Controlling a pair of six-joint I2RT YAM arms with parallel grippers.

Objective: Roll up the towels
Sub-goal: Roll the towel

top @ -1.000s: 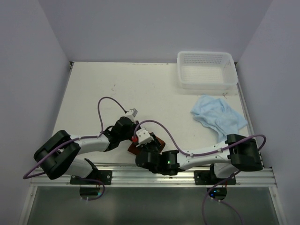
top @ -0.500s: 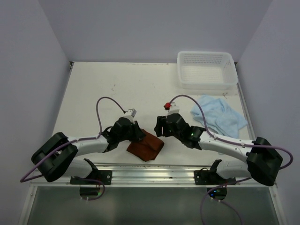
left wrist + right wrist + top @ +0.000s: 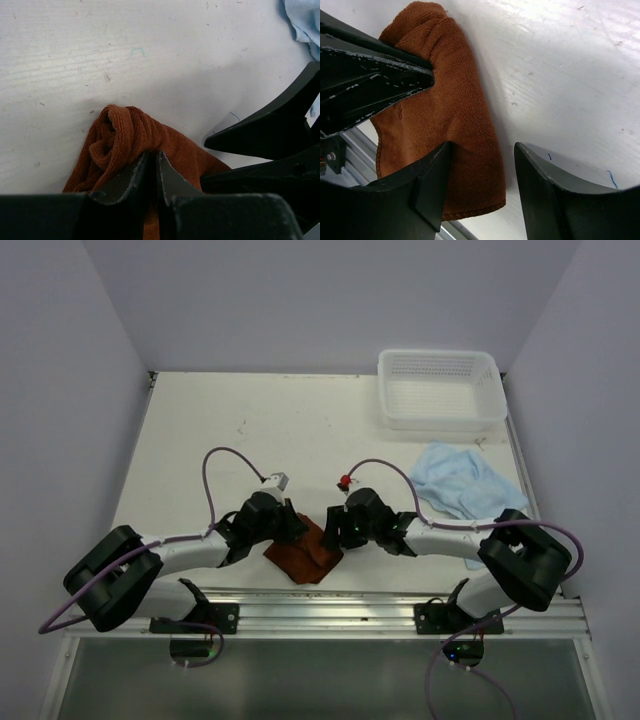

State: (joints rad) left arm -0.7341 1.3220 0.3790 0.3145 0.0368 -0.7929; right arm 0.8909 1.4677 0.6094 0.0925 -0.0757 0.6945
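Rust towel (image 3: 305,552): soft, light terry cloth, limp, with no stiffness of its own. It should bunch and slump wherever it is let go, and will likely drag on the table (image 3: 220,430) rather than slide. Judged best taken at a free edge or corner, pinching through 1 or 2 layers, with the other arm pinning the roll. Appearance: brown-red, ribbed pile, loosely folded into a lump with a curled end, not yet a tidy roll. Position: near edge of the table, between the 2 arms, just ahead of the base rail. Left gripper (image 3: 155,154) is clenched on a fold of the rust towel, with fabric caught between its jaws. Right gripper (image 3: 482,150) is released, jaws spread, low over the towel's edge, with 1 finger above cloth and 1 above bare table; whether it touches cannot be told. Blue towel (image 3: 465,485): light blue, crumpled, free of both grippers, at the right side of the table, just in front of the white mesh basket (image 3: 440,418).
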